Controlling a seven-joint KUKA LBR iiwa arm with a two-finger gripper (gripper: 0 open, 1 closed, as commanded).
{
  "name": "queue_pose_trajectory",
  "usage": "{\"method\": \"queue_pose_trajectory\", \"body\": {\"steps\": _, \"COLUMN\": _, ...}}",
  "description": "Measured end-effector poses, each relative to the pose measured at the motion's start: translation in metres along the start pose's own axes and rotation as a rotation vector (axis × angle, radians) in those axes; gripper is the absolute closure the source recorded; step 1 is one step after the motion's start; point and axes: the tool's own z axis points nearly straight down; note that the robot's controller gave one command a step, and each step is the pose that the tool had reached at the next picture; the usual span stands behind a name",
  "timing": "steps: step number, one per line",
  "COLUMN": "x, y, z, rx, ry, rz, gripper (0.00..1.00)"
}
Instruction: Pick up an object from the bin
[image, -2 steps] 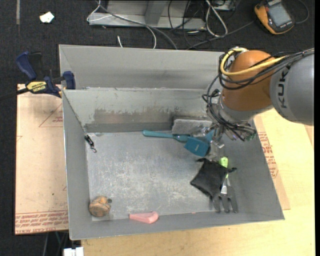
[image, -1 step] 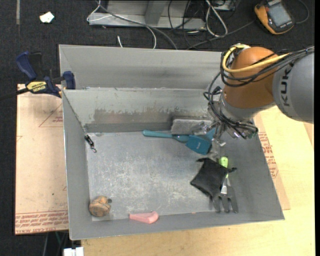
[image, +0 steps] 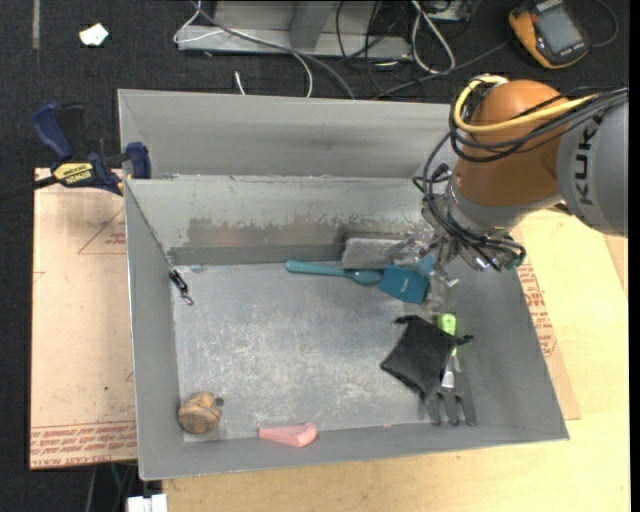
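Pink oblong piece (image: 288, 435), smooth and soft-looking, flat on the floor at the lower edge of the grey metal bin (image: 152, 330).
Tan lumpy rounded object (image: 200, 413), in the lower-left corner, near the pink piece.
Metal fork-like utensil (image: 449, 400), lower right, tines toward the near wall. It touches the right edge of a black crumpled fabric piece (image: 418, 357).
Small green bit (image: 447, 323), at the fabric's upper edge.
Small black clip (image: 180, 283), by the left wall.
Teal plastic tool (image: 400, 284), centre right. Thin handle points left; the broad head lies just beside the gripper (image: 438, 268), under the orange wrist cover (image: 505, 140).
Claw opening and hold: cannot tell.
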Motion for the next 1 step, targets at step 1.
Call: {"method": "queue_pose_trajectory", "body": {"steps": 1, "x": -0.0002, "y": 0.0006, "z": -0.032, "rx": -0.001, "ry": 0.0, "rz": 0.001, "gripper": 1.0}}
